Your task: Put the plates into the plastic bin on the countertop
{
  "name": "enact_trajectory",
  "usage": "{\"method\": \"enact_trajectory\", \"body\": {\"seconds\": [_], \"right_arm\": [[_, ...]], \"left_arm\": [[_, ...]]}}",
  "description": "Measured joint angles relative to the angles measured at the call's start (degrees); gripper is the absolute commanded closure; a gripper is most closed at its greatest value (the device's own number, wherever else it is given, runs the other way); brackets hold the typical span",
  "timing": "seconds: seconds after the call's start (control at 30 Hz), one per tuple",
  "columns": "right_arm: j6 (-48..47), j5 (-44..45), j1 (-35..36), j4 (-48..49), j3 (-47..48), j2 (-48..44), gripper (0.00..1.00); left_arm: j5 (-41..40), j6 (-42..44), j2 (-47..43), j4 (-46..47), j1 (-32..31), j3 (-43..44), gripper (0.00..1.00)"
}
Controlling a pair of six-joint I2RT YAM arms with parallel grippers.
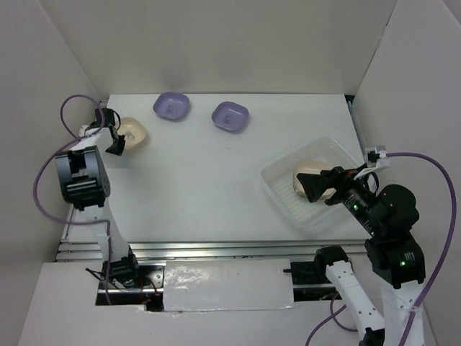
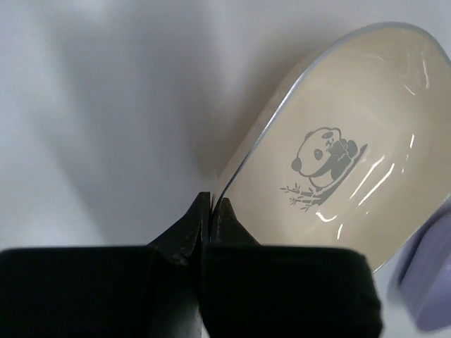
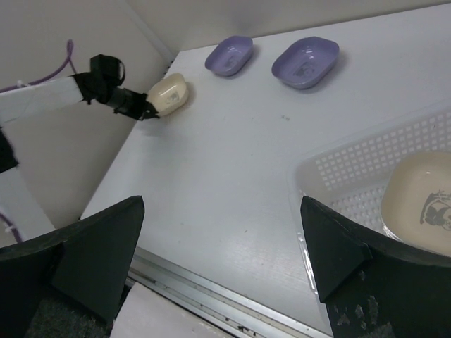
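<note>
Pinching the rim of a cream, rounded-square shallow plate [image 2: 352, 155] with a panda mark, the left claw [image 2: 210, 204] has its fingers together on the thin edge. This is at the far left of the white worktop [image 1: 209, 187].

The plate looks stiff, light and glossy, so probably slippery. A hold on the raised rim is the likely choice, though the dish may pivot in so narrow a pinch.

A side wall [image 1: 43, 86] stands close on the left, and open worktop stretches right. Two purple plates [image 1: 171, 106] sit apart along the far edge.

On the right lies the clear ribbed plastic bin [image 1: 277, 189], holding a second cream plate [image 3: 423, 204]. The right claw [image 3: 222, 253] hovers over it, fingers wide apart and holding nothing. It may crowd the bin.
</note>
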Motion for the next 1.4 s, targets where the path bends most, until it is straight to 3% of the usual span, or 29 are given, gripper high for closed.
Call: {"method": "enact_trajectory", "body": {"seconds": [0.13,0.2,0.3,0.37,0.5,0.63,0.83,1.2,1.23,1.27,1.3,1.33,1.4], "right_arm": [[0.02,0.85,0.11,-0.52,0.00,-0.57,0.00],[0.07,2.40,0.13,-1.27,0.52,-0.79,0.00],[0.46,6.23,0.22,-2.91,2.97,-0.63,0.00],[1.33,9.57,0.24,-4.66,5.86,-0.48,0.00],[3.30,16.96,0.26,-6.38,12.15,-0.46,0.00],[4.26,21.94,0.24,-8.33,17.62,-0.46,0.00],[4.79,25.22,0.24,-10.80,20.31,-0.46,0.00],[4.22,25.75,0.26,-14.23,20.70,-0.46,0.00],[4.09,25.73,0.26,-14.40,20.83,-0.44,0.00],[3.96,25.73,0.26,-14.56,21.00,-0.44,0.00],[3.85,25.73,0.26,-14.62,21.20,-0.44,0.00],[3.76,25.73,0.26,-14.75,21.49,-0.44,0.00],[3.45,25.73,0.26,-15.08,22.18,-0.44,0.00]], "left_arm": [[-3.02,1.09,-25.53,0.44,-2.73,-23.19,1.00],[-4.33,3.34,-35.65,1.20,-9.42,-25.92,1.00],[-3.52,6.71,-40.89,6.25,-25.55,-22.53,1.00],[-2.03,8.09,-38.73,8.90,-37.62,-18.47,1.00],[-1.33,7.96,-27.69,9.03,-55.25,-10.19,1.00],[-1.18,7.19,-15.21,5.84,-65.16,-1.86,1.00],[-1.90,3.32,-2.89,1.07,-71.63,10.08,1.00],[-4.44,-5.92,0.42,-2.67,-72.67,16.81,1.00],[-4.33,-6.45,0.98,-2.73,-72.70,17.51,0.94],[-4.17,-7.15,2.01,-2.91,-72.74,18.84,0.71],[-3.96,-7.17,3.13,-2.95,-72.83,20.24,0.59],[-3.72,-7.96,4.22,-3.06,-72.96,21.73,0.40],[-3.15,-8.57,5.99,-3.39,-73.33,24.11,0.28]]}}
